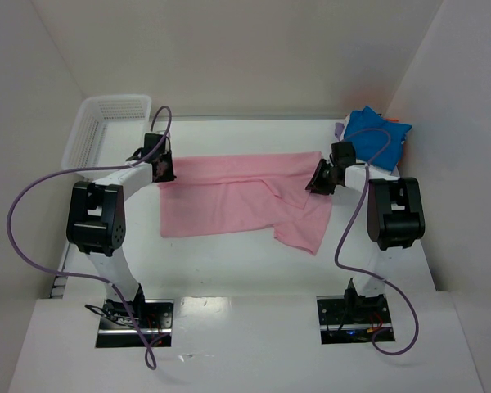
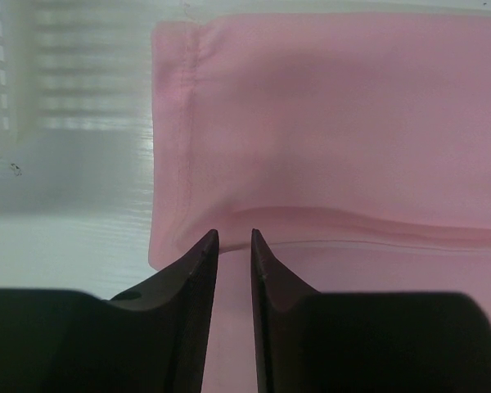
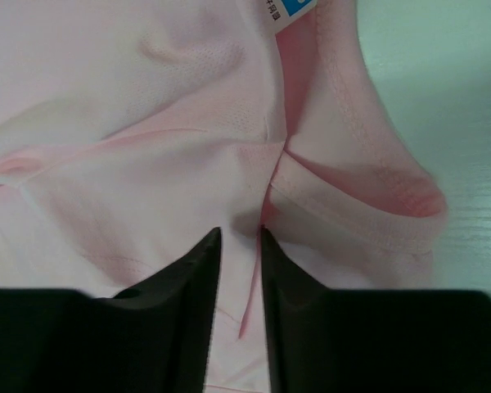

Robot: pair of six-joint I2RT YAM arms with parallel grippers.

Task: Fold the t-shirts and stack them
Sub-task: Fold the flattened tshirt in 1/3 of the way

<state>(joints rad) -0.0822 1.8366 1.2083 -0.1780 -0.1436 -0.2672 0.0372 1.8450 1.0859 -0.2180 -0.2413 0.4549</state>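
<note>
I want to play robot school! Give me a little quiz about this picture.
1. True or false: the blue t-shirt lies inside the basket.
2. Which t-shirt are the left hand and the right hand both at? A pink, B yellow, C green.
3. Fill in: the basket stands on the ___ arm's side.
Key: 1 false; 2 A, the pink t-shirt; 3 left.

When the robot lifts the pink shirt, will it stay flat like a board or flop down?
Probably flop: the pink shirt lies limp, with creases and a folded-over corner, so it should droop from wherever it's held. Its thin, fine-holed cloth looks very light. Pushed, it would likely bunch up rather than slide whole.
</note>
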